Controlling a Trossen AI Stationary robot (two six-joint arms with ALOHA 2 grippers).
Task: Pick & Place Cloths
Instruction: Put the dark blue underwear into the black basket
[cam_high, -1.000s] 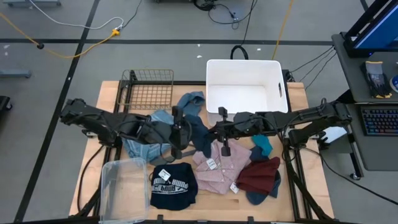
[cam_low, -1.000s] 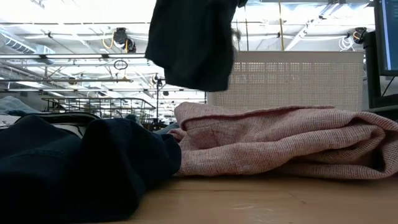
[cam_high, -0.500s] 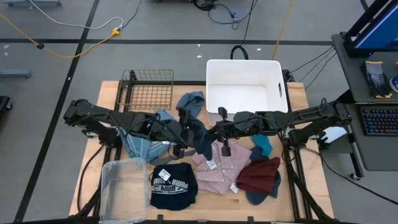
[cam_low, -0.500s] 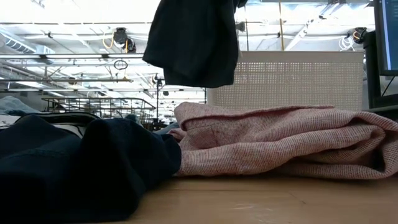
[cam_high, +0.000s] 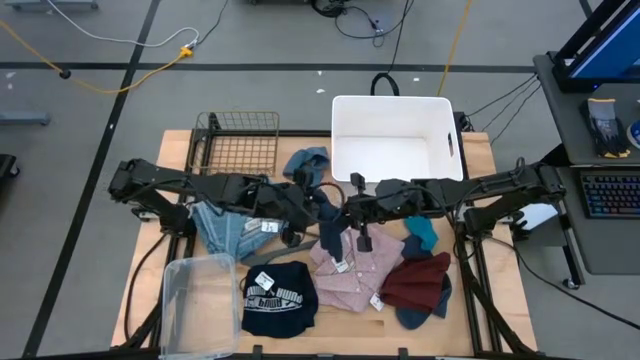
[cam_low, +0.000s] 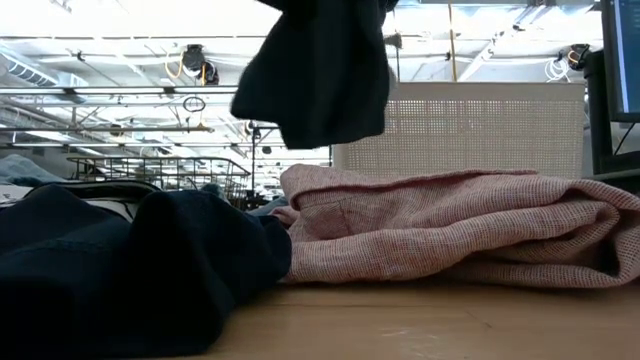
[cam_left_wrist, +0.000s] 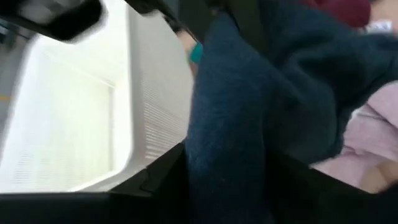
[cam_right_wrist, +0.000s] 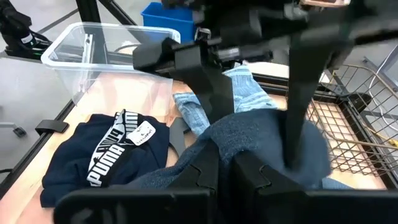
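A dark blue cloth (cam_high: 327, 225) hangs in mid-air over the table's middle, with my right gripper (cam_high: 347, 208) shut on it. My left gripper (cam_high: 312, 207) comes at it from the table's left. In the left wrist view the left gripper's (cam_left_wrist: 230, 190) open fingers stand on either side of the cloth (cam_left_wrist: 236, 124). On the table lie a light blue denim cloth (cam_high: 230, 228), a black printed one (cam_high: 278, 300), a pink checked one (cam_high: 355, 265), a maroon one (cam_high: 418, 280), a teal one (cam_high: 422, 233) and a grey-blue one (cam_high: 305, 165). My right gripper pinches the cloth's bunched upper part (cam_right_wrist: 249, 134) between its two fingers, which come nearly level from the table's right. The cloth hangs slack below the fingers, its lower edge (cam_low: 320, 130) clear of the pink checked cloth. My left gripper: I cannot tell whether its fingers touch the cloth.
A white bin (cam_high: 390, 105) stands at the far edge, with a wire basket (cam_high: 240, 145) to its left. A clear plastic tub (cam_high: 198, 300) sits at the near left. The garments crowd the table's middle and near right.
My left gripper has moved toward the table's right and a little down, beside the hanging dark blue cloth. The cloth's lower edge has swayed slightly. My right gripper has kept still.
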